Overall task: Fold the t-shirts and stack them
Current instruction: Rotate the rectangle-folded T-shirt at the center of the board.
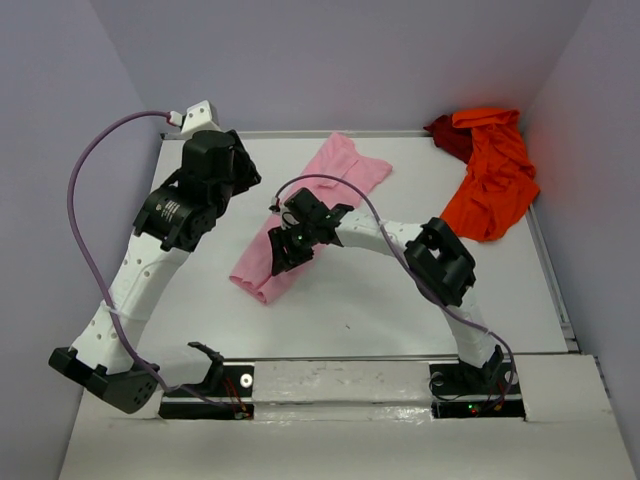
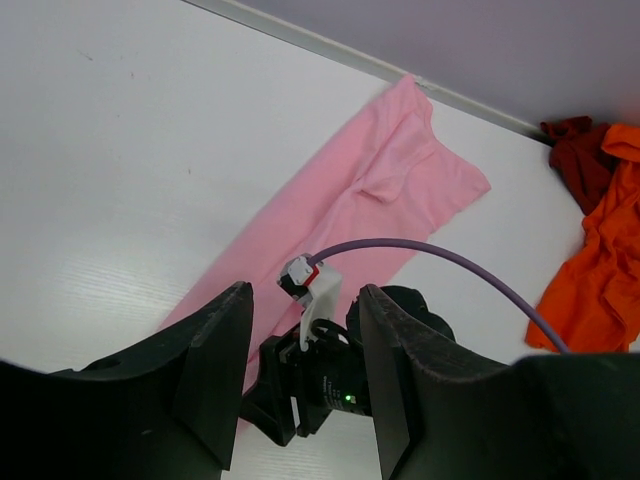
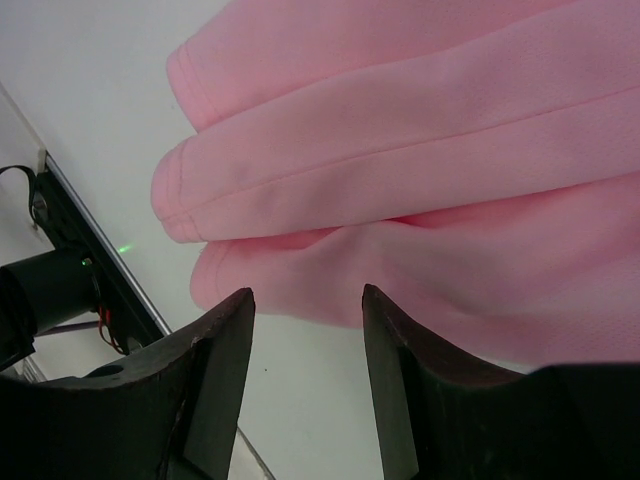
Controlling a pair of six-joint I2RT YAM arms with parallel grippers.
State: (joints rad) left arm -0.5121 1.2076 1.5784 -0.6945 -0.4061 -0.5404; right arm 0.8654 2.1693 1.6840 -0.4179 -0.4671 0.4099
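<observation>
The pink t-shirt [image 1: 345, 170] is lying folded into a long strip in the middle of the white table [image 1: 400, 300], running slantwise from the far edge down toward the near left. In the right wrist view its near end is showing as soft layered folds with rounded edges. The right gripper [image 1: 283, 252] is hovering over that near end. Its two dark fingers [image 3: 225, 370] are standing apart, with nothing pinched between them, and pink cloth and a bit of bare table are showing through the gap. The left gripper [image 1: 238, 168] is hanging high above the far left part of the table, beside the strip and not touching it. Its jaws are parted too and holding nothing. Its own camera is looking down between the fingers [image 2: 215, 380] at the pink strip and at the right arm's wrist lying across it. The orange t-shirt [image 1: 493, 185] is sitting crumpled in the far right corner, well apart from the pink one, with its lower part spreading toward the middle of the right side. The dark red t-shirt [image 1: 447, 135] is bunched at the far edge just to the left of the orange one and touching it, partly tucked under it. A purple cable [image 1: 85, 230] is looping out from the left arm.
</observation>
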